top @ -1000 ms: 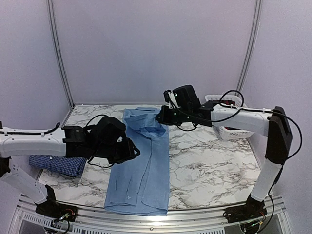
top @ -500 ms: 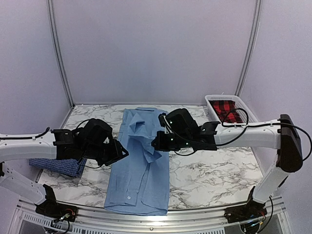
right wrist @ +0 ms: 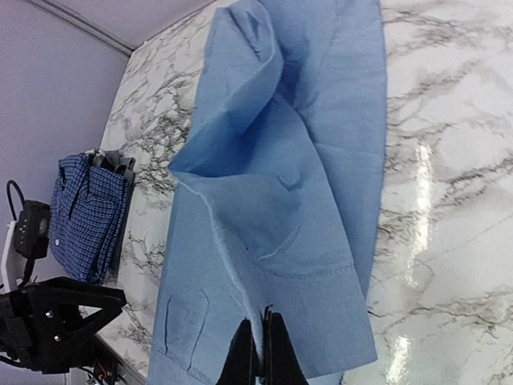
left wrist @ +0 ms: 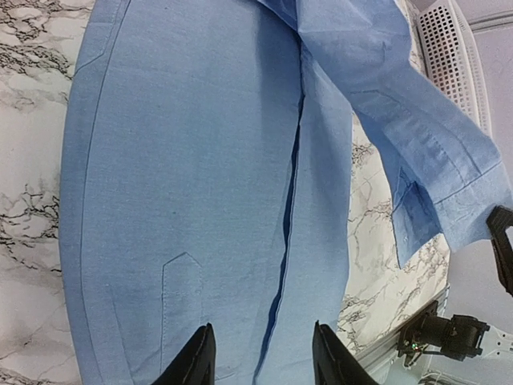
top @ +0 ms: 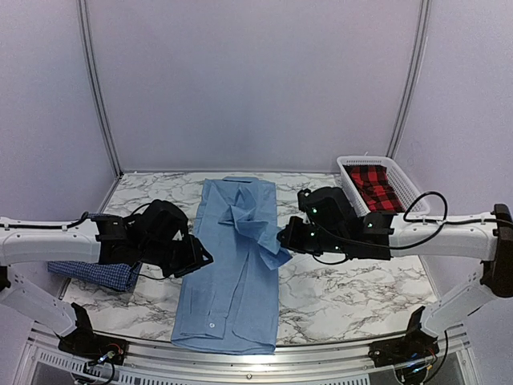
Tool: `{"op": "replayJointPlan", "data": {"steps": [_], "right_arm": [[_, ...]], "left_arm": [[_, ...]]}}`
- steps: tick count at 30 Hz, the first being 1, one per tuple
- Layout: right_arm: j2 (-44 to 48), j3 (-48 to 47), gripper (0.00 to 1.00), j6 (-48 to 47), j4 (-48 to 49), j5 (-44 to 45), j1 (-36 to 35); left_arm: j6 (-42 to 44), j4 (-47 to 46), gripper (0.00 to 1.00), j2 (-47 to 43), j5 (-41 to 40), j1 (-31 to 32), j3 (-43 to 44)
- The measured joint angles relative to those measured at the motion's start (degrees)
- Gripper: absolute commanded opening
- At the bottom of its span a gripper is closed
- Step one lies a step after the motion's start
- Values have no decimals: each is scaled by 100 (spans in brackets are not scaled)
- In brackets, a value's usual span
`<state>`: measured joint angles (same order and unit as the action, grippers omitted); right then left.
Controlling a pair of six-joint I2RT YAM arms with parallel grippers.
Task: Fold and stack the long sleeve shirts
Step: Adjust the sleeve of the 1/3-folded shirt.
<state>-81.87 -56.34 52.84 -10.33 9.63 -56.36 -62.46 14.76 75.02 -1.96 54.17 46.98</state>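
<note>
The light blue long sleeve shirt (top: 232, 289) lies lengthwise on the marble table, collar at the far end. One sleeve (top: 256, 224) is lifted and drawn across its body; my right gripper (top: 282, 240) is shut on the sleeve's cuff edge (right wrist: 321, 313), as the right wrist view shows (right wrist: 263, 346). My left gripper (top: 205, 258) hovers at the shirt's left edge, open, with only flat cloth (left wrist: 184, 160) below its fingers (left wrist: 263, 357). The dark blue checked shirt (top: 94, 273) lies folded at the left, partly under my left arm.
A white basket (top: 361, 159) holding red plaid cloth (top: 370, 183) stands at the far right corner. Bare marble (top: 345, 281) shows to the right of the shirt. The table's metal front rail (top: 264, 362) runs along the near edge.
My right gripper has carried the sleeve from the collar end toward the near side and then right. My left gripper has drawn slightly left over the shirt and its jaws have widened.
</note>
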Motion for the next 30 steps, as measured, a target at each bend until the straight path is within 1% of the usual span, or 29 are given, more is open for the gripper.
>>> {"op": "replayJointPlan", "data": {"steps": [4,8,11,18,19,20,22,25,28,30], "right_arm": [[450,857,0,590,223,-9,76],[623,1436,0,1272,651,-103,-151],[680,1547,0,1790,1104,-173,-415],[682,1287,0,2599,2212,-127,-1038],[684,1290,3,2691,2315,-114,-1095],[684,1314,9,2787,2393,-109,-1147],[704,1414,27,2898,2481,-98,-1200],[874,1700,46,2909,2216,-33,-1257],[1088,1731,59,2695,1484,44,-1318],[1353,1733,63,2358,914,166,-1331]], "left_arm": [[13,-107,44,70,87,-13,0],[11,-229,44,197,302,-20,-2],[7,-380,44,254,407,-20,-76],[-17,-516,45,256,485,-20,-227],[-20,-538,45,256,492,-20,-243],[-26,-555,45,256,494,-20,-262],[-33,-575,45,254,496,-20,-299],[-33,-577,45,254,518,-24,-345],[-31,-584,45,254,570,-28,-363],[-26,-592,45,254,610,-28,-378]]}}
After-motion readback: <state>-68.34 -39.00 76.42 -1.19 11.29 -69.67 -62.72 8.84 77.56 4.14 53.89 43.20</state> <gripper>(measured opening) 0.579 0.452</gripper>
